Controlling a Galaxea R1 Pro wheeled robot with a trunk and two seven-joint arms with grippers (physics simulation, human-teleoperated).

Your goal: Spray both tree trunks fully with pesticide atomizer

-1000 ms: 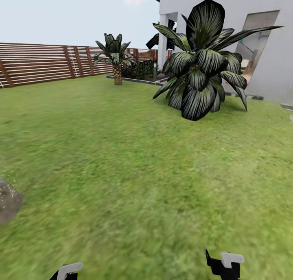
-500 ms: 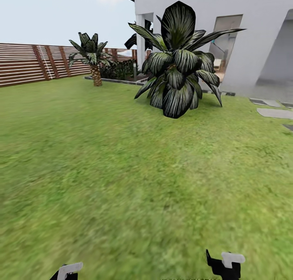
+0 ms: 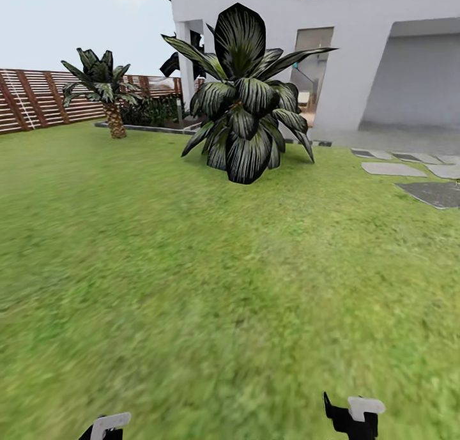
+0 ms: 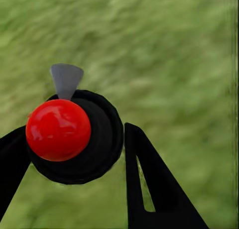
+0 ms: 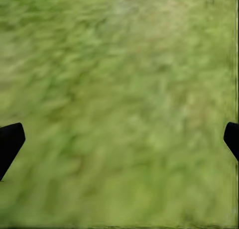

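Note:
In the left wrist view my left gripper (image 4: 74,142) is shut on the pesticide atomizer (image 4: 103,139), a black round bottle with a red spot (image 4: 58,129) and a grey trigger tip (image 4: 65,79), held above the grass floor (image 4: 174,64). My right gripper (image 5: 119,139) is open over bare grass (image 5: 119,89), with its black fingertips (image 5: 10,139) wide apart and nothing between them. In the head view the ends of my left arm (image 3: 105,426) and right arm (image 3: 353,414) show at the lower edge. A small palm and its trunk are in view.
A big dark bush (image 3: 246,101) stands ahead on the lawn (image 3: 191,267), with a small palm (image 3: 105,89) and a slatted wooden fence (image 3: 38,98) to the left. The white house (image 3: 383,57) and grey stepping stones (image 3: 396,169) lie at the right.
The head camera has turned right: bush, palm and fence slid left, and more house and stepping stones came in. A speckled grey trunk at the left edge has left the view.

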